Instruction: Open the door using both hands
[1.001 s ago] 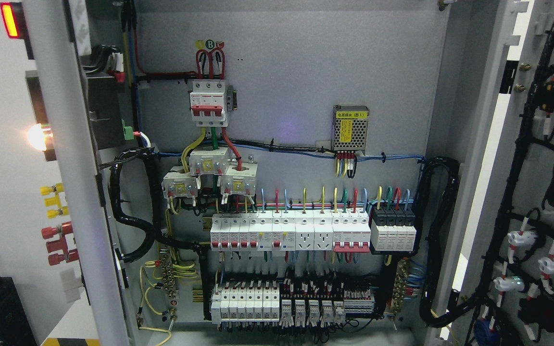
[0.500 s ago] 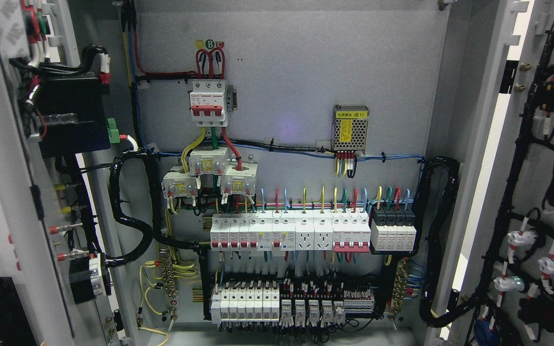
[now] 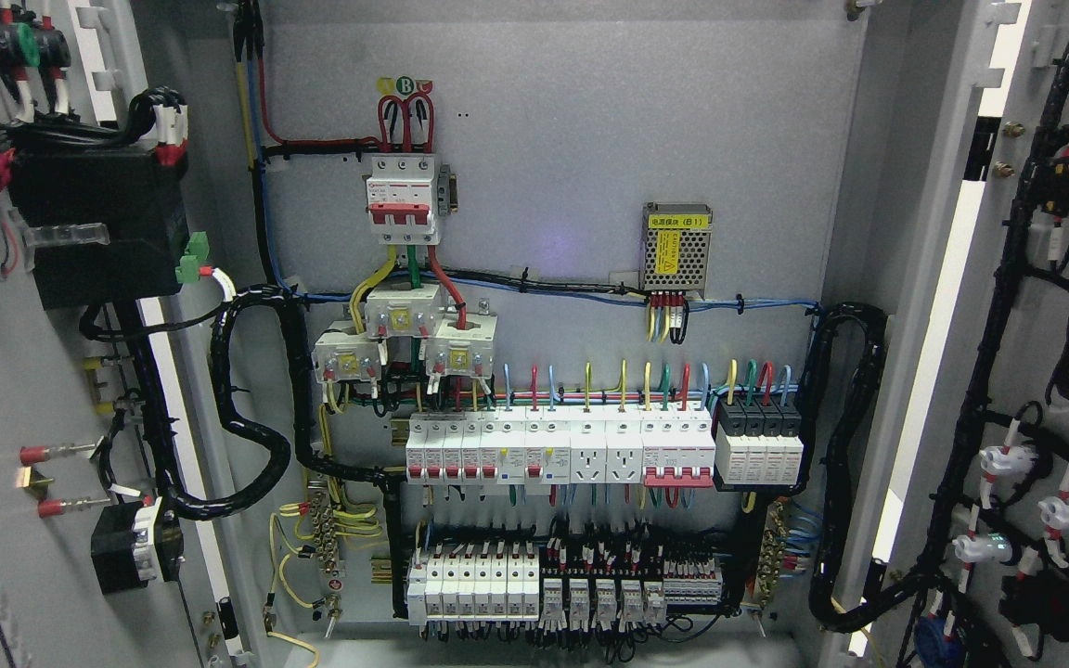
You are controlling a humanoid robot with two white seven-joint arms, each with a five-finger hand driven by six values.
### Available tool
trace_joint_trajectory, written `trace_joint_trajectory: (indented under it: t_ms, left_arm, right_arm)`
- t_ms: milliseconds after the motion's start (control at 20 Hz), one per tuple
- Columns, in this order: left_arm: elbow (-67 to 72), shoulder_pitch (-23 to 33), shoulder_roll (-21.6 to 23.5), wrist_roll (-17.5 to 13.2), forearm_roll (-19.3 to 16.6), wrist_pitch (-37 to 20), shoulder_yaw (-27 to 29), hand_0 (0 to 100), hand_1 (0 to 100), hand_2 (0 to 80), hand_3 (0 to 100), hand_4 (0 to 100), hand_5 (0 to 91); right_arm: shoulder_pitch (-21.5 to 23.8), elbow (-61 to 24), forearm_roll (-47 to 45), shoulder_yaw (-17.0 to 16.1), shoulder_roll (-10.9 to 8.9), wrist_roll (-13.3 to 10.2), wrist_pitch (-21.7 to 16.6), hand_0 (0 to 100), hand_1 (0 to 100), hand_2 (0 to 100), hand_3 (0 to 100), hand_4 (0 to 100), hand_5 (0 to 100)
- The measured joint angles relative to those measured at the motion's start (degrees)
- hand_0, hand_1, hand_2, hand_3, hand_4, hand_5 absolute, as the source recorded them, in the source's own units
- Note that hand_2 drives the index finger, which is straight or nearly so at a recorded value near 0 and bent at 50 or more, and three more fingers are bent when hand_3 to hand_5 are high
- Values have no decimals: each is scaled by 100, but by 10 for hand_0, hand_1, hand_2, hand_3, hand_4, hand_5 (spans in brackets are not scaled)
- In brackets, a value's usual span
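Now both cabinet doors stand swung wide, the left door [image 3: 24, 390] showing its inner face with black wiring and a black box left of the grey back panel [image 3: 572, 139], the right door [image 3: 1054, 325] likewise turned outward on the panel's right, its inside strung with cable looms. Between them, low on the panel, runs a row of white breakers [image 3: 558, 450], with a small mesh power supply [image 3: 676, 247] above it. Neither robot hand appears, so whether the fingers are apart or together cannot be told.
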Motion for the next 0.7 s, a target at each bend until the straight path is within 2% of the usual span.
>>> trace_joint_trajectory:
  t_ms: [701]
  left_arm:
    - [0, 0, 0, 0, 0, 0, 0, 120, 389, 0, 0, 0, 0]
  right_arm:
    - [-271, 202, 20, 112, 153, -4, 4, 120, 389, 0, 0, 0, 0]
